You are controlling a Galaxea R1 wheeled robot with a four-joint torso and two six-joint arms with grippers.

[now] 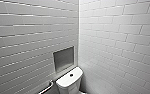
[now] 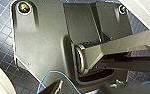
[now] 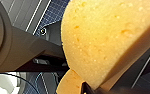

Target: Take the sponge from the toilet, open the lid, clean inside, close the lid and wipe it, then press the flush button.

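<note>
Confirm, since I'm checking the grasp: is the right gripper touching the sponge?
Touching. In the right wrist view the right gripper has its dark jaws pressed against the sponge, pinching its edge.

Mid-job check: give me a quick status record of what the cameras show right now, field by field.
toilet: white cistern low in head view, by the wall corner
flush button: dark, centre of cistern top
sponge: yellow-orange, gripped
right gripper: shut on sponge
niche: recessed in wall above cistern
grab bar: on wall beside toilet
floor: dark blue tiles
</note>
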